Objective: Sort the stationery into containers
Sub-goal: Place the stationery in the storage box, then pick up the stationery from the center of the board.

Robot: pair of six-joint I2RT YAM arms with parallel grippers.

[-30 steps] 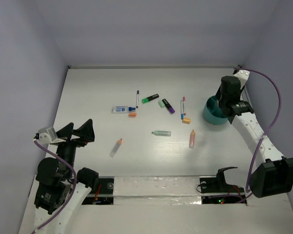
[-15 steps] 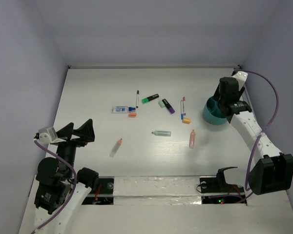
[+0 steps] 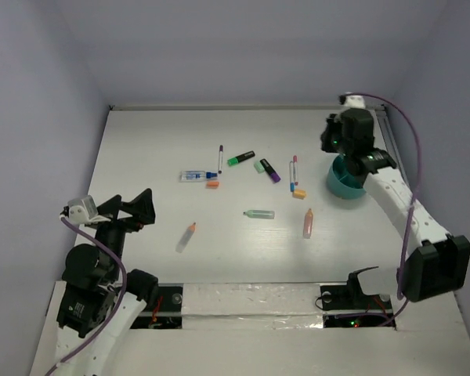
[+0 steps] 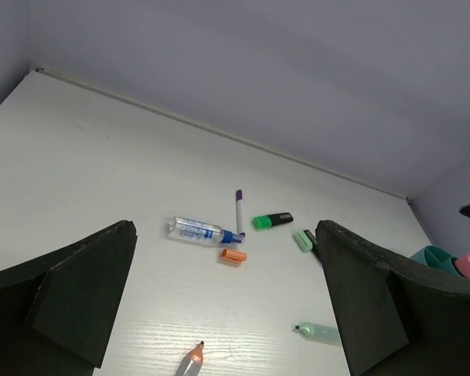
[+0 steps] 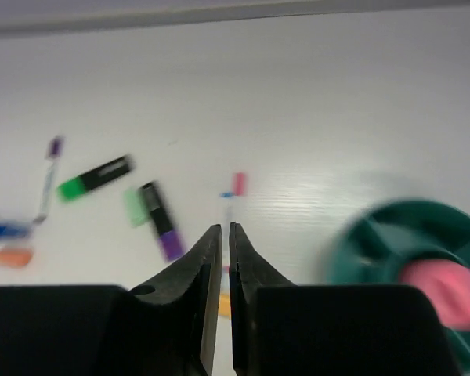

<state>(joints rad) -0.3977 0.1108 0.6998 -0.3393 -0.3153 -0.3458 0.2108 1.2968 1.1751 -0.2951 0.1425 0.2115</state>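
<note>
The teal tub (image 3: pixel 345 186) stands at the right and holds a pink-capped item (image 5: pixel 446 286). My right gripper (image 3: pixel 329 139) hovers just behind and left of the tub, jaws shut with nothing between them (image 5: pixel 225 229). Stationery lies loose mid-table: a clear blue-capped tube (image 3: pixel 196 176), an orange cap (image 3: pixel 212 184), a thin pen (image 3: pixel 220 158), a green highlighter (image 3: pixel 240 158), a purple-tipped marker (image 3: pixel 269 171), a pink-capped pen (image 3: pixel 294 171), a pale-green marker (image 3: pixel 260 214), a salmon marker (image 3: pixel 308 223) and an orange-tipped marker (image 3: pixel 186 236). My left gripper (image 3: pixel 133 200) is open at the near left, holding nothing (image 4: pixel 225 229).
Purple-grey walls close the table at the back, left and right. The tub sits close to the right wall. A second small orange cap (image 3: pixel 299 193) lies near the pink-capped pen. The right arm's cable (image 3: pixel 411 227) loops along the right side.
My right gripper has moved from above the tub toward the back and left, and its jaws have closed empty. The left arm has barely shifted.
</note>
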